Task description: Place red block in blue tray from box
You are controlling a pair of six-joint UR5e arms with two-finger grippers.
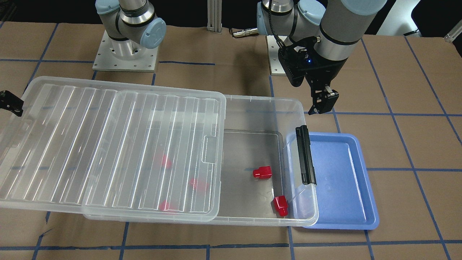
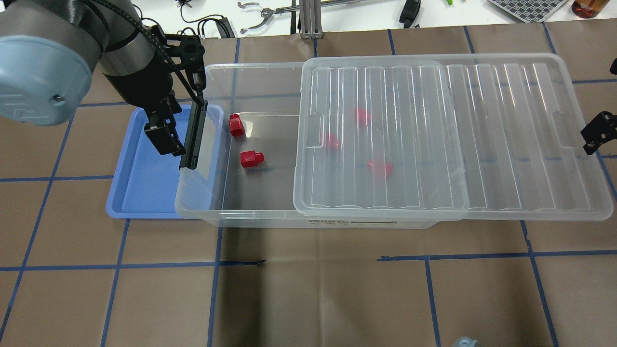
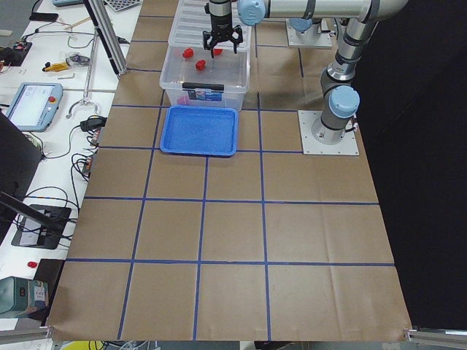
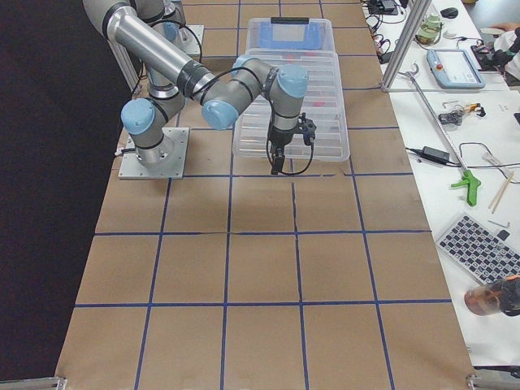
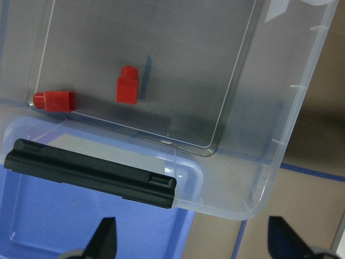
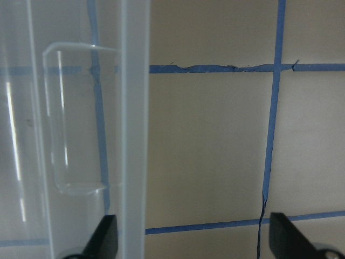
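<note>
Two red blocks (image 1: 262,172) (image 1: 280,206) lie in the uncovered end of the clear box (image 1: 260,99). Three more show dimly under the ribbed lid (image 1: 108,144), which is slid part way off. The blue tray (image 1: 339,180) lies empty at the box's latch end, its edge under the box rim. My left gripper (image 1: 323,103) hangs open and empty above the tray's far edge, beside the black latch bar (image 1: 305,155). The left wrist view shows both blocks (image 5: 128,85) (image 5: 54,101) and the latch (image 5: 91,174). My right gripper (image 2: 595,132) is open and empty beside the lid's outer end.
The lid overhangs the box far toward my right, over the brown paper table with blue tape lines (image 2: 318,260). The arm bases (image 1: 124,54) stand behind the box. Cables and tools lie on the white bench (image 2: 270,12) past the table's far edge.
</note>
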